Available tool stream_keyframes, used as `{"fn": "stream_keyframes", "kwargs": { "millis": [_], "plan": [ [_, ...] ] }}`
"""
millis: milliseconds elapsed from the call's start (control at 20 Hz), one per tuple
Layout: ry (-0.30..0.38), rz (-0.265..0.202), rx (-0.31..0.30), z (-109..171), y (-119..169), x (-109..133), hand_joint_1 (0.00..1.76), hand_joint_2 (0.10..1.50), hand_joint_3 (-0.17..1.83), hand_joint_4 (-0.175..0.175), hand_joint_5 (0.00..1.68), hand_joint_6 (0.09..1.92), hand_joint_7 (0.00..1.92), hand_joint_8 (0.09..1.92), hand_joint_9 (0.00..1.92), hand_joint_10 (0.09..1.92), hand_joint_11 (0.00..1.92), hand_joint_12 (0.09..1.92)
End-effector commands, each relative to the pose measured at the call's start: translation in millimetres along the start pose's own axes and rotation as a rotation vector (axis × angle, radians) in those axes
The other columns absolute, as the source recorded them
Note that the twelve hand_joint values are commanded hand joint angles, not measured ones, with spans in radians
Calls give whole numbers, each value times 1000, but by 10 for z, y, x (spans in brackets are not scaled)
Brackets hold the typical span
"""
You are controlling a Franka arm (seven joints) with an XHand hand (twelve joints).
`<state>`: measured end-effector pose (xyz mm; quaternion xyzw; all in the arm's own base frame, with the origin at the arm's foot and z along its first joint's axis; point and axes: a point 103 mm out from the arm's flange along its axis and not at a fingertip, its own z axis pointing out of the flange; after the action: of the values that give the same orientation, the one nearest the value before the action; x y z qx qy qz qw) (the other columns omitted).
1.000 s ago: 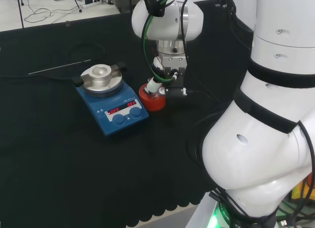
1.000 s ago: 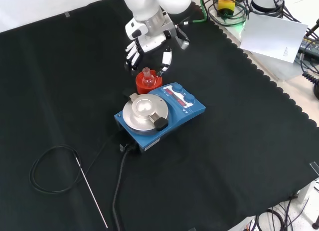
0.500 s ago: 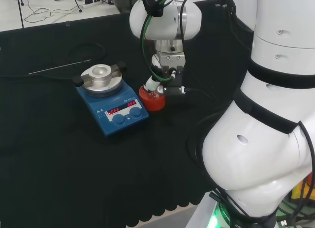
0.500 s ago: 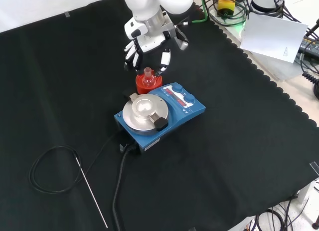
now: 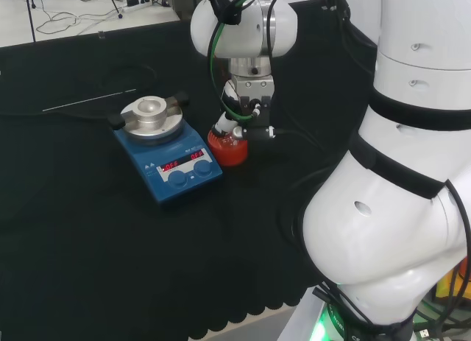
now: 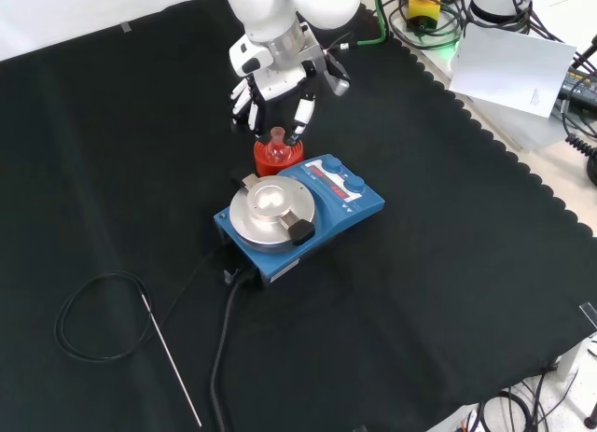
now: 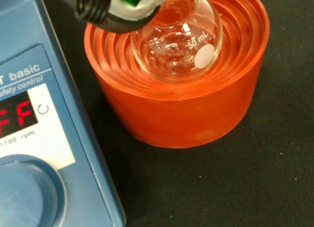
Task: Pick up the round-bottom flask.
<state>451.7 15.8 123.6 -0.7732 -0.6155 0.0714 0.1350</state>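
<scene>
Grasp step: robot hand [image 6: 273, 85], fingers drawn in, is down at round-bottom flask [image 7: 176, 43] sitting in red stand [image 7: 189, 97], closing round its neck.

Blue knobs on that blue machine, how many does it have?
2. Both blue knobs sit side by side on the blue machine's front panel below the red display: one beside the other, near the red stand.

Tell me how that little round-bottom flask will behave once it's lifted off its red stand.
The round-bottom flask is clear, smooth glass, so probably slippery and breakable. It looks empty and small, likely light. Its rounded bottom sits cupped in the red ribbed stand; put down elsewhere, it would probably roll.
</scene>
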Motion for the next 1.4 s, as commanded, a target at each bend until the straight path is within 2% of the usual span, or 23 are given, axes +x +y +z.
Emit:
{"fn": "stream_keyframes", "kwargs": {
  "millis": [50,100,150,250,400,600,750,850,900,950,1000,1050,1100,1200,1400],
  "plan": [
    [25,10,26,27,-1,-23,1038,967,157,75,1002,868,419,720,614,637,380,1327],
    [33,8,34,32,-1,-44,1024,914,207,16,940,850,410,714,613,628,378,1322],
    [35,6,37,37,-6,-42,1011,839,308,-22,861,849,392,714,601,626,368,1322],
    [41,9,39,38,-14,-51,996,702,524,-51,737,860,360,722,574,638,343,1336],
    [29,9,49,45,-16,-112,986,625,640,-57,642,849,336,728,552,648,325,1347],
    [34,8,49,37,-31,-142,983,601,675,-56,624,839,322,735,541,659,316,1353],
    [32,7,39,7,-38,-153,981,595,684,-58,644,842,318,738,537,664,314,1355],
    [30,5,16,-17,-46,-172,979,595,690,-62,764,826,318,743,535,670,314,1358],
    [29,4,8,-28,-50,-165,1007,685,597,23,888,850,326,751,542,677,318,1360],
    [29,4,3,-36,-55,-153,1032,770,490,92,985,853,337,754,554,679,329,1356],
    [24,1,0,-43,-59,-146,1045,835,401,133,1040,855,346,753,564,676,338,1351],
    [20,-2,-2,-45,-62,-135,1052,873,346,155,1067,856,353,751,573,674,345,1349],
    [15,-4,0,-45,-66,-124,1055,894,315,166,1081,856,358,750,578,672,351,1348],
    [7,-12,-41,-53,-90,-113,1060,907,293,174,1099,844,371,748,589,667,362,1343],
    [-4,-6,-31,-131,-95,-118,1110,729,603,108,1172,832,487,702,695,597,443,1303]
  ]
}}
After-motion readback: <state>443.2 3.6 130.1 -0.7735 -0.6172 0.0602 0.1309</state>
